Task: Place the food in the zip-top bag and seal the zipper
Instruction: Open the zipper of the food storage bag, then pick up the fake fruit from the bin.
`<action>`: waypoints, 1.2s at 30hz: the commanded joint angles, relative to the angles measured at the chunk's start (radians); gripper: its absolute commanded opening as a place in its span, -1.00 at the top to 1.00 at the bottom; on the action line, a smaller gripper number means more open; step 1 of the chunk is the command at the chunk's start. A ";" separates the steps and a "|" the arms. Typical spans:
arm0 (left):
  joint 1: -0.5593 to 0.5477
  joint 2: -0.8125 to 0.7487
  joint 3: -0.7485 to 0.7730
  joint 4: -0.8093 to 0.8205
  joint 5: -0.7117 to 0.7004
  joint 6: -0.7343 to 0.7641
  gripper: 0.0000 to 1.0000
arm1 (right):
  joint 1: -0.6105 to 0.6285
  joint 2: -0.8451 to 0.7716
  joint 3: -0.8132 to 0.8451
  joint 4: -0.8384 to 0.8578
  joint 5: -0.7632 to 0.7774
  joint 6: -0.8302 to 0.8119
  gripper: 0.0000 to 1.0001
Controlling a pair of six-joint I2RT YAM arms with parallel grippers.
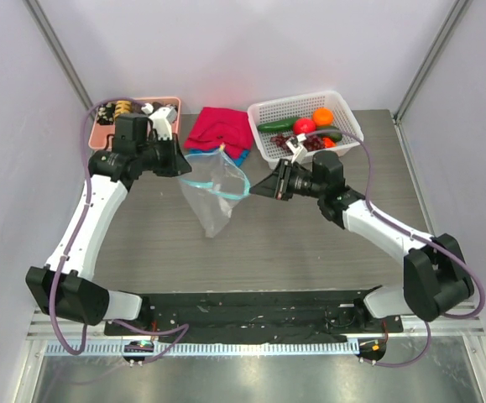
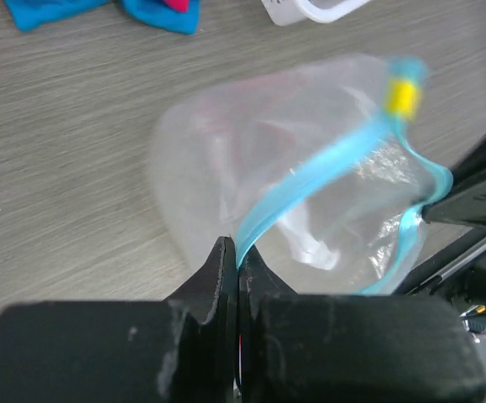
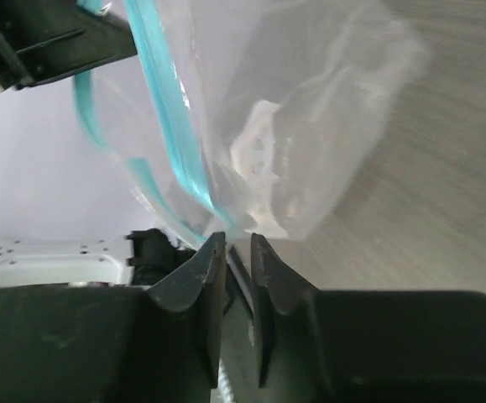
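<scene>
The clear zip-top bag (image 1: 214, 204) hangs open above the table between my two grippers. Its blue zipper (image 1: 210, 188) runs round the mouth, with a yellow slider (image 2: 402, 96) on it. My left gripper (image 1: 184, 164) is shut on the mouth's left edge, seen up close in the left wrist view (image 2: 237, 248). My right gripper (image 1: 257, 188) is opening at the mouth's right edge, its jaws almost together (image 3: 237, 239). The bag looks empty. The food lies in the white basket: cucumber (image 1: 278, 125), tomato (image 1: 304, 126), orange (image 1: 322, 117), grapes (image 1: 314, 143).
The white mesh basket (image 1: 297, 102) stands at the back right. A pink basket with rolled-up patterned cloth items stands at the back left, behind the left arm. A red cloth (image 1: 220, 128) on a blue one (image 2: 154, 13) lies behind the bag.
</scene>
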State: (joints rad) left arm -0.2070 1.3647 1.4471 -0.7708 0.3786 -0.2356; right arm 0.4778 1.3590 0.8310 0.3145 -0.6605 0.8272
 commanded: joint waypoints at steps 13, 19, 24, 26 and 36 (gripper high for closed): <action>-0.159 0.111 0.139 -0.021 -0.371 0.038 1.00 | -0.274 0.399 0.791 -0.701 0.149 -0.819 -0.77; -0.196 0.188 0.173 -0.038 -0.422 0.022 0.99 | -0.347 0.647 1.022 -0.736 0.361 -0.957 -0.77; -0.198 0.203 0.154 -0.019 -0.389 0.001 1.00 | -0.372 0.822 1.184 -0.686 0.415 -0.970 -0.77; -0.196 0.209 0.150 -0.012 -0.389 -0.001 1.00 | -0.372 0.889 1.211 -0.649 0.444 -0.959 -0.77; -0.198 0.221 0.122 -0.001 -0.405 -0.001 1.00 | -0.373 1.074 1.329 -0.509 0.447 -0.898 -0.76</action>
State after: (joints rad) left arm -0.4038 1.5845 1.5749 -0.8017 -0.0074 -0.2298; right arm 0.1024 2.4260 2.0911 -0.3073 -0.2283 -0.0948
